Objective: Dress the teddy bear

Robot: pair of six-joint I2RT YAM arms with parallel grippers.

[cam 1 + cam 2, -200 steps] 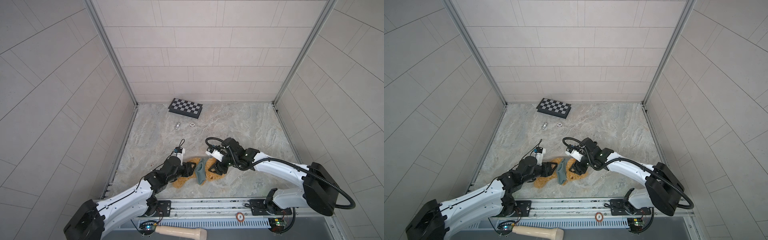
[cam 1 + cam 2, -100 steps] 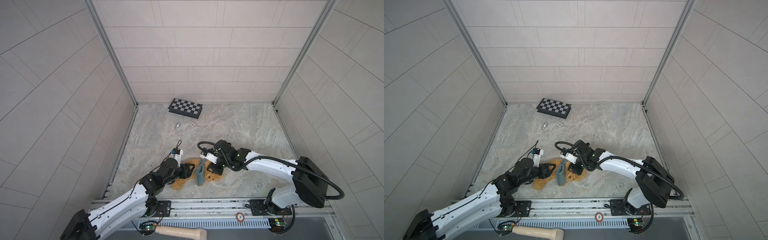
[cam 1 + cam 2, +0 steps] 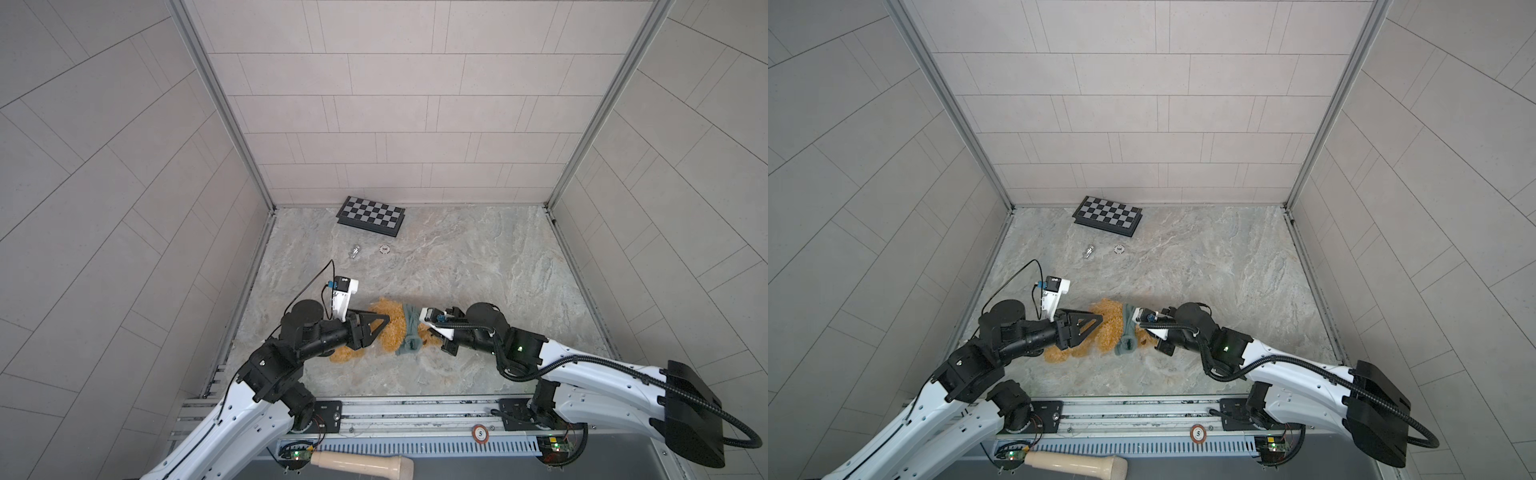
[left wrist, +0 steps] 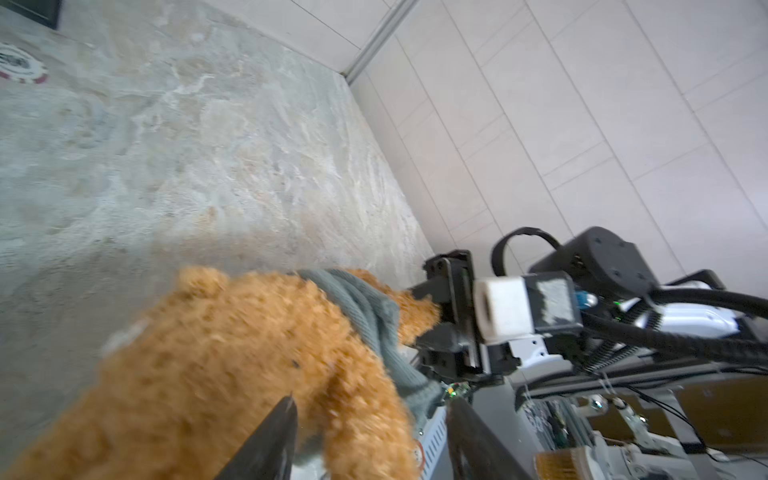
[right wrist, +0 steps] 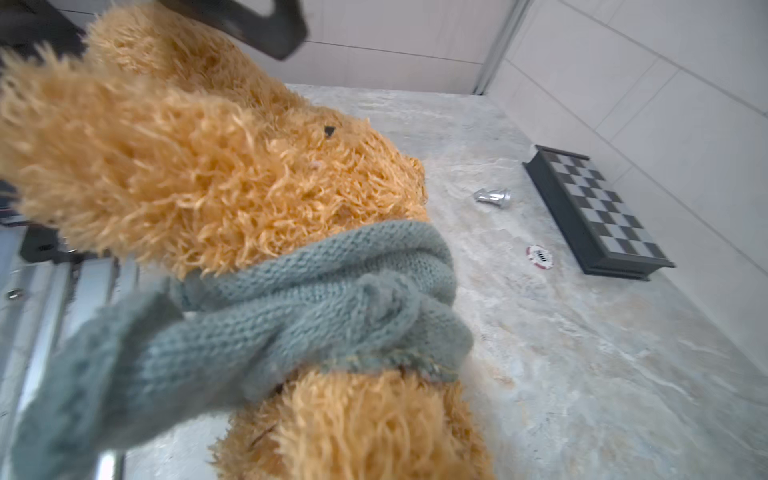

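**Bear stuck between both arms**

So the golden-brown shaggy plush teddy bear is lying on the grey marbled tabletop near the front edge, right between the two arms. A grey-green knitted garment is bunched around its middle. The left gripper has its jaws apart with fur in between. The right gripper looks pinched onto a furry limb just beside the knit.

Shaggy matt plush on the teddy bear; coarse knitted yarn on the grey-green garment; a matt, veined stone-look tabletop; the small silver piece gleams, perhaps polished metal.
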